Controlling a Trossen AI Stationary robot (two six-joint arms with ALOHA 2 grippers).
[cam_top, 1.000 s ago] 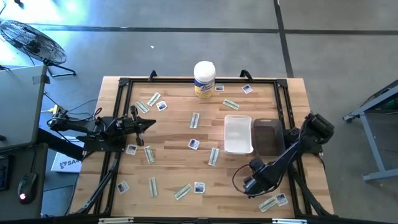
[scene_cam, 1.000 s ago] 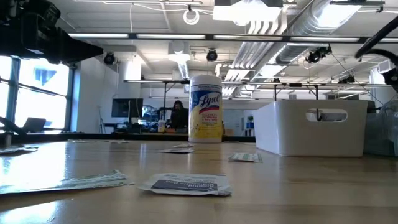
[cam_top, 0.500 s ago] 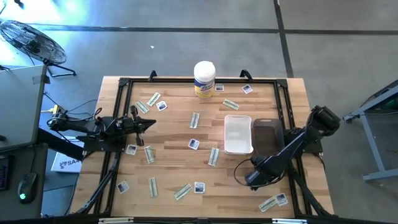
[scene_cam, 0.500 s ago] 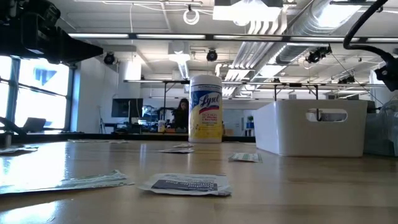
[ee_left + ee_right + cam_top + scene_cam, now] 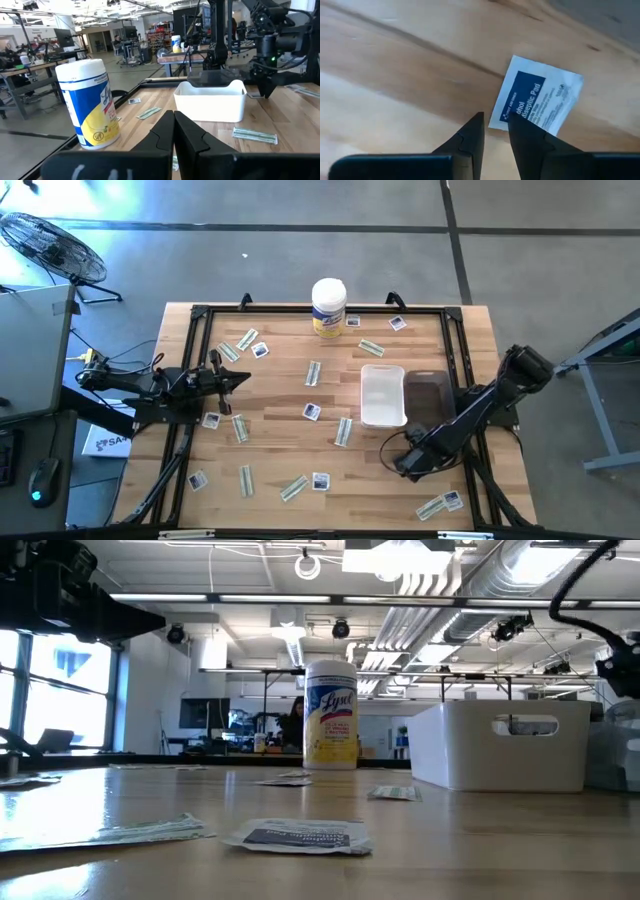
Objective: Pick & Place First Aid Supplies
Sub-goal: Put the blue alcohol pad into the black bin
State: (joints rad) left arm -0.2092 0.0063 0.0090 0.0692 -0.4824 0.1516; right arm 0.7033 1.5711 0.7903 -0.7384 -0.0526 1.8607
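While the right gripper (image 5: 412, 464) is hovering just on the near side of the white bin (image 5: 383, 418), its narrowed jaws are still part open just above a square alcohol pad packet (image 5: 536, 101). Being thin, light and floppy, the packet would likely sag and could slip, so a hold deeper in from the edge looks safer than a corner grip. Lying scattered on the table around the white bin, I am counting roughly nine narrow strips (image 5: 344, 430) and eight more squares (image 5: 311, 411), besides one canister (image 5: 328, 306). The left gripper (image 5: 235, 380) is waiting closed, well apart from the white bin.
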